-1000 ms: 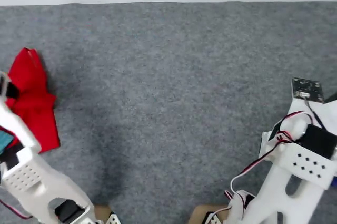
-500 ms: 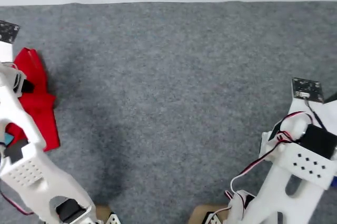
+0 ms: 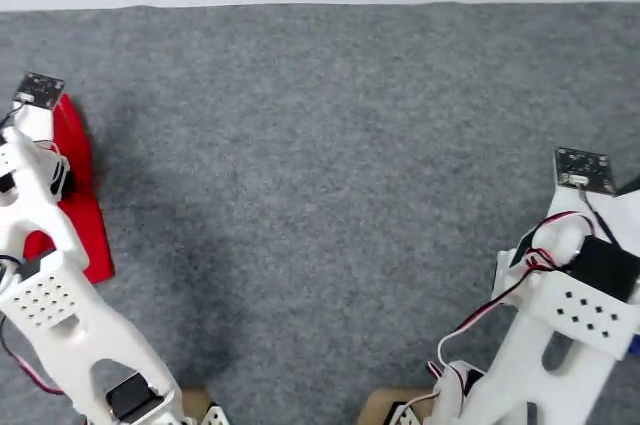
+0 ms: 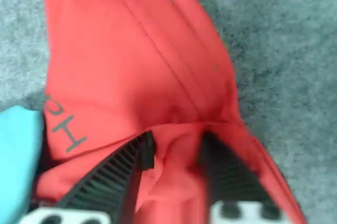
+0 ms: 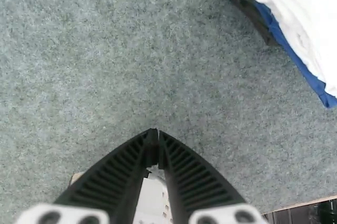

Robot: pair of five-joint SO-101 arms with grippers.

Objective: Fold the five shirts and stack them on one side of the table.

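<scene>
A: Looking at the left side first, where does the red shirt (image 3: 88, 235) lie?

B: At the left edge of the grey table mat (image 3: 330, 145), stretched from near to far. The left arm (image 3: 50, 305) stands over it and covers part of it.

A: And the left gripper (image 4: 176, 142)?

B: Right down on the shirt. Its 2 jaws are spread apart with red cloth bulging up between them. A piece of teal cloth (image 4: 16, 171) sits just beside the gripper, against the red.

A: Is the red shirt folded?

B: Creased and bunched. I can't tell more than that.

A: What about the right arm (image 3: 570, 325)?

B: It is at the near right of the table, well apart from the red shirt. The right gripper (image 5: 158, 135) is clenched tight, tips touching, with nothing in it, and hangs above bare mat.

A: Anything else over there?

B: Near it a white cloth (image 5: 295, 13) lies on top of a blue cloth (image 5: 316, 87), with the blue edge peeking out underneath.
</scene>
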